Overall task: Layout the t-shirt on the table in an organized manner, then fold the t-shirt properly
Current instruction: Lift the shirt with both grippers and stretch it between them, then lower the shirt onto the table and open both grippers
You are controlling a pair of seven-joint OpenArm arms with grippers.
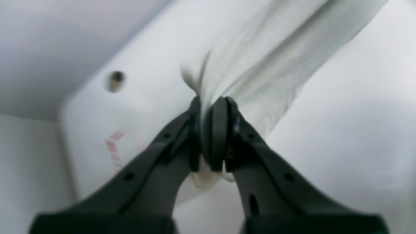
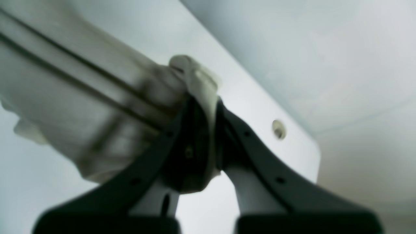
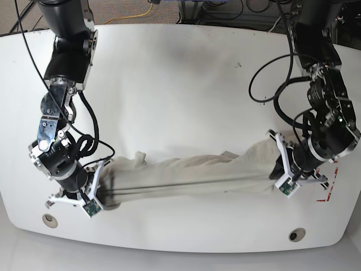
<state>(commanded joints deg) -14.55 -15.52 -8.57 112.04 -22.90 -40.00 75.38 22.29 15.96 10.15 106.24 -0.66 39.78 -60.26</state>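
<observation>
The beige t-shirt [image 3: 192,175] is stretched into a long wrinkled band across the near part of the white table [image 3: 180,84]. My left gripper [image 1: 209,109] is shut on one end of the t-shirt [image 1: 260,65], at the base view's right [image 3: 280,166]. The other end of the t-shirt [image 2: 97,107] is bunched in my right gripper [image 2: 208,104], which is shut on it at the base view's left [image 3: 100,186]. The cloth between them looks taut and lifted, with long creases running end to end.
Two round grommet holes [image 3: 49,219] [image 3: 296,234] sit near the table's front corners. Red tape marks [image 3: 327,189] lie beside my left gripper. The table's front edge runs close below both grippers. Black cables [image 3: 265,84] hang off the arms.
</observation>
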